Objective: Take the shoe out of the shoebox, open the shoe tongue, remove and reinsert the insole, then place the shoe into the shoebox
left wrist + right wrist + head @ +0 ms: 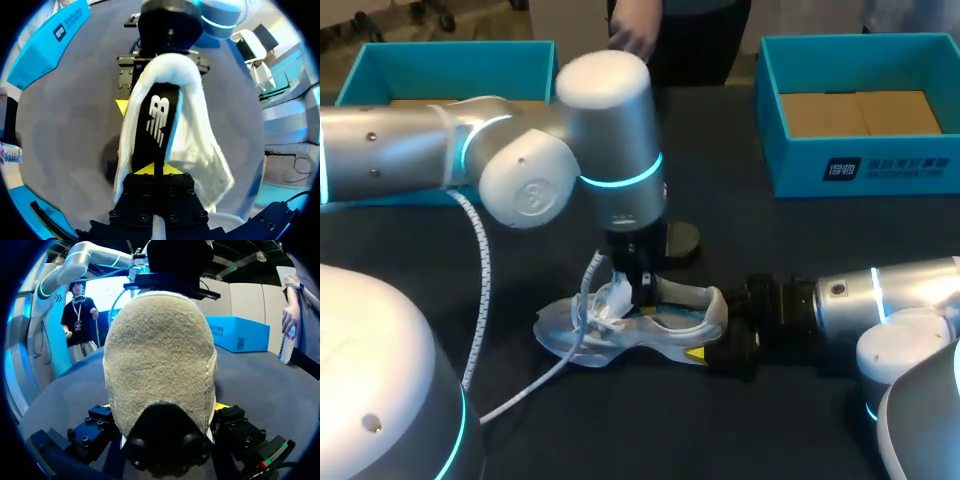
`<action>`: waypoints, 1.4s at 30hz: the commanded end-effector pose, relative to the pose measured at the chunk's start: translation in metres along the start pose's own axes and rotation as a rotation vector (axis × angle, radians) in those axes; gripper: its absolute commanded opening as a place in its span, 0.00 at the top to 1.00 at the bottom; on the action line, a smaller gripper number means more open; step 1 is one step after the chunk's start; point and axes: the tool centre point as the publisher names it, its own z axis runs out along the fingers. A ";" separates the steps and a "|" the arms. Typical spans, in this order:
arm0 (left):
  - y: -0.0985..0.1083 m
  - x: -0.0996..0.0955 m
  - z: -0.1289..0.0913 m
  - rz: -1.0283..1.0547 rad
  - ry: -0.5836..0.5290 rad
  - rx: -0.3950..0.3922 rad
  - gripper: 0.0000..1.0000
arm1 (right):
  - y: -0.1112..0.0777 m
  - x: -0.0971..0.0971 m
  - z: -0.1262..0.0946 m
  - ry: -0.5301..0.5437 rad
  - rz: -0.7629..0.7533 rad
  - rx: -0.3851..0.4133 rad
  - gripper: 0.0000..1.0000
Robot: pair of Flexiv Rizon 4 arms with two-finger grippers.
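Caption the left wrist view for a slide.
Left gripper pinches the black insole inside the white shoe, whose heel the right gripper clamps.

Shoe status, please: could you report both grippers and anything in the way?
Left gripper shut on insole inside shoe. Right gripper shut on shoe's heel. Shoe lying on table, white cord trailing beside its toe.

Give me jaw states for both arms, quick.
Left gripper: jaws closed on the black insole, which still lies in the shoe.
Right gripper: jaws closed on the shoe's heel.
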 end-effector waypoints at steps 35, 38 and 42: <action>-0.008 0.006 -0.036 -0.090 -0.002 0.258 1.00 | -0.002 0.002 0.004 -0.001 -0.001 0.004 1.00; -0.015 0.005 -0.037 -0.096 -0.015 0.259 1.00 | -0.002 0.002 0.004 -0.001 -0.001 0.004 1.00; -0.022 0.005 -0.040 -0.101 -0.042 0.273 1.00 | -0.002 0.002 0.004 -0.001 -0.001 0.004 1.00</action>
